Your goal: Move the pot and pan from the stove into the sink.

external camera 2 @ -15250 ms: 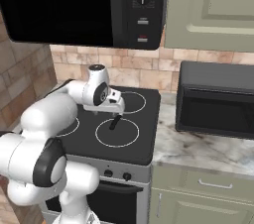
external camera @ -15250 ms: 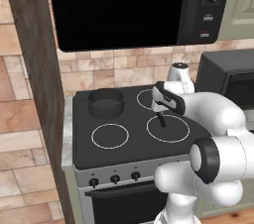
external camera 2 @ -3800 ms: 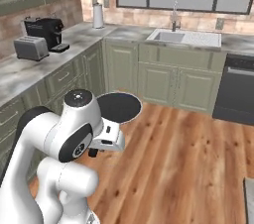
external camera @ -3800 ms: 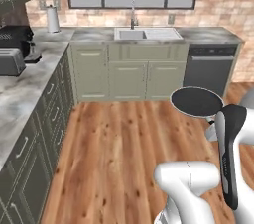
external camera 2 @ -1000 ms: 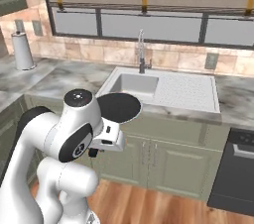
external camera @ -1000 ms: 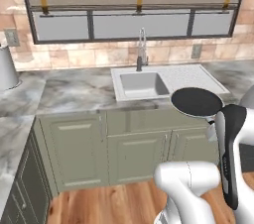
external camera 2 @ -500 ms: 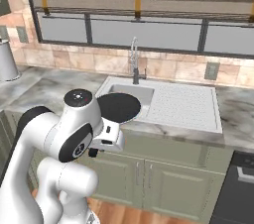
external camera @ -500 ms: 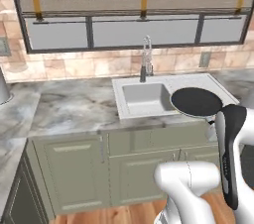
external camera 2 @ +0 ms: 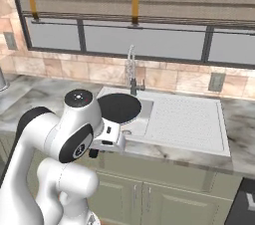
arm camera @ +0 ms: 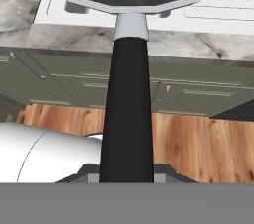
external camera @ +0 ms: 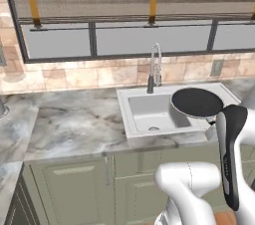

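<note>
The end effector [arm camera: 126, 176] is clamped on the long handle of the pan [external camera: 196, 102], which hangs level above the right edge of the sink [external camera: 130, 119] basin. The pan could clip the faucet [external camera: 154, 67] or land on the sink rim if lowered off-centre, and the long handle could twist in the grip. The fingertips are cut off in the hand view, and the arm hides the counter [external camera: 69, 124] on the right.

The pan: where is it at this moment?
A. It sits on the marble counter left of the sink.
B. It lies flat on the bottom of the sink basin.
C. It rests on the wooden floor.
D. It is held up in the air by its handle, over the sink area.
D: the gripper holds the pan by its long handle, above the sink, not resting in the basin.
</note>
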